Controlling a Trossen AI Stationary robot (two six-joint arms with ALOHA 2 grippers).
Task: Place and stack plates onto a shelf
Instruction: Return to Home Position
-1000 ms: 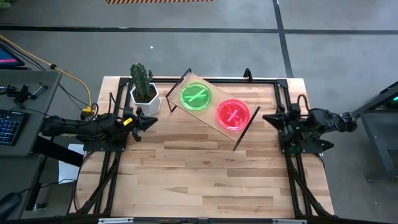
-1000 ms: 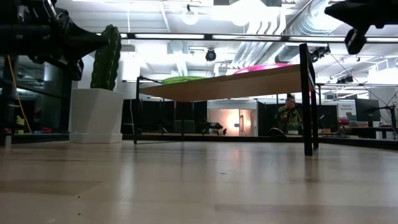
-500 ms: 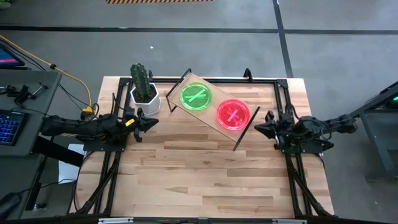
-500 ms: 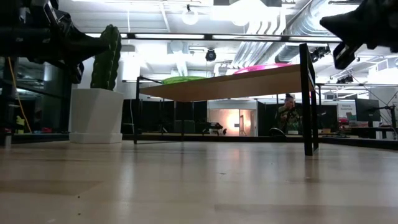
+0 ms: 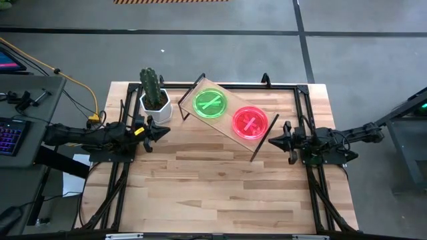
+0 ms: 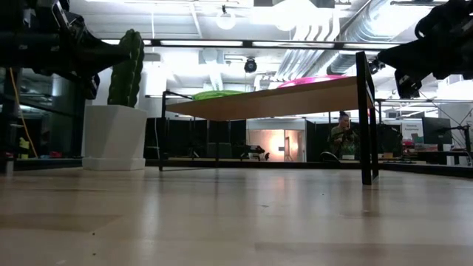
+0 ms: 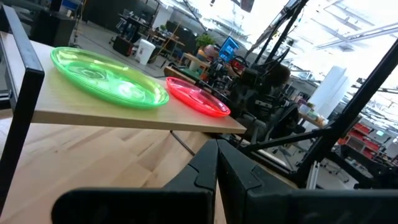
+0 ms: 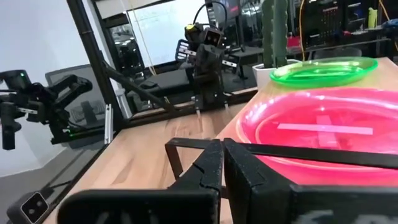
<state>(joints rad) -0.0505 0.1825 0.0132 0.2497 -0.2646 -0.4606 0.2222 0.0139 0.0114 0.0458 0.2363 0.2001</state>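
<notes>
The shelf [image 5: 230, 119] is a light wood board on black frame legs, standing slantwise at the table's far middle. A neon green plate [image 5: 211, 104] and a neon pink plate [image 5: 250, 123] lie side by side on the board; whether either is a stack, I cannot tell. Both also show in the left wrist view, green plate [image 7: 109, 78] and pink plate [image 7: 198, 98]. My left gripper [image 5: 162, 131] is shut and hovers left of the shelf, beside the cactus pot. My right gripper [image 5: 271, 140] is shut, its tips close to the shelf's right-end leg [image 5: 262, 139], facing the pink plate [image 8: 317, 127].
A cactus in a white pot [image 5: 154, 99] stands at the table's far left, close to the shelf's left end. Black frame rails [image 5: 303, 107] run along the table's left, right and far edges. The near half of the butcher-block tabletop [image 5: 220, 193] is bare wood.
My right gripper has moved toward the table's left, from the right rail to just short of the shelf's right-end leg, and has come down a little. It stayed shut. The plates and shelf have not moved.
</notes>
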